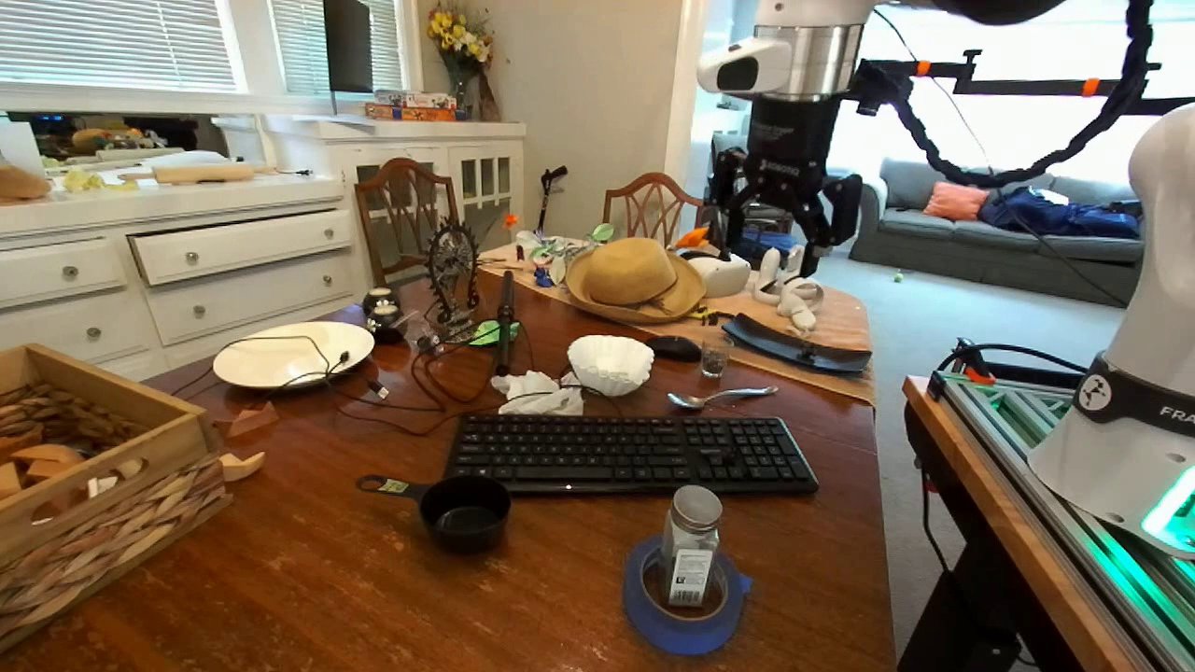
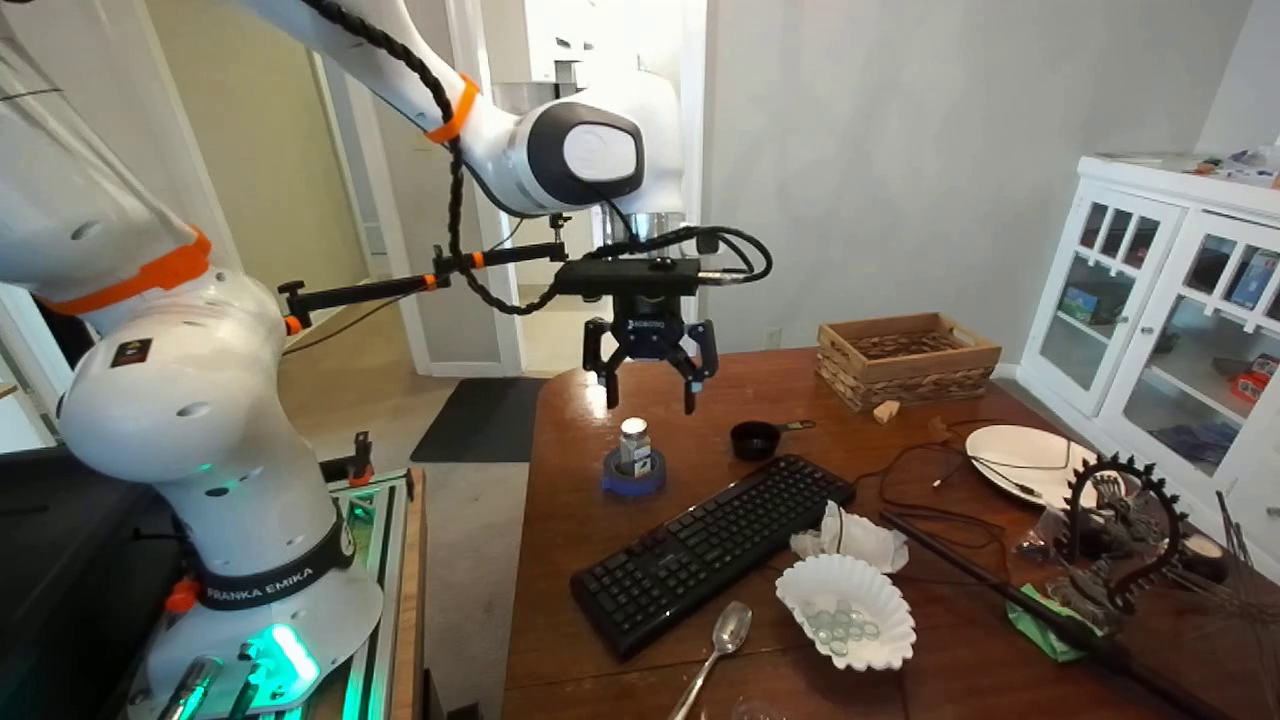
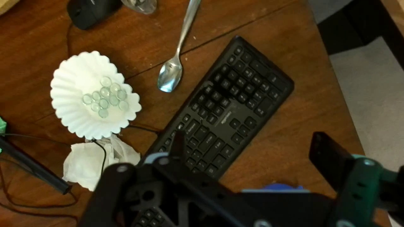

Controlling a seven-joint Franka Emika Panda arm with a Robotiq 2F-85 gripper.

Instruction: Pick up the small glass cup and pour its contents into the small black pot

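Gripper (image 2: 651, 400) aloft, jaws spread. Pot (image 2: 755, 441) on table (image 2: 568, 520), below jaws and to their right in an exterior view. Glass (image 3: 143, 5) well apart from jaws, at wrist view's top edge.

The keyboard (image 1: 607, 455) lies between pot (image 1: 465, 521) and cup (image 1: 714, 358).

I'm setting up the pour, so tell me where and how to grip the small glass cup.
Grip the small glass cup by its side walls, below the rim, probably coming straight down with the open gripper. It stands upright with no visible handle, and a side hold should leave the mouth free for pouring. Keep clear of the mouse close beside it.
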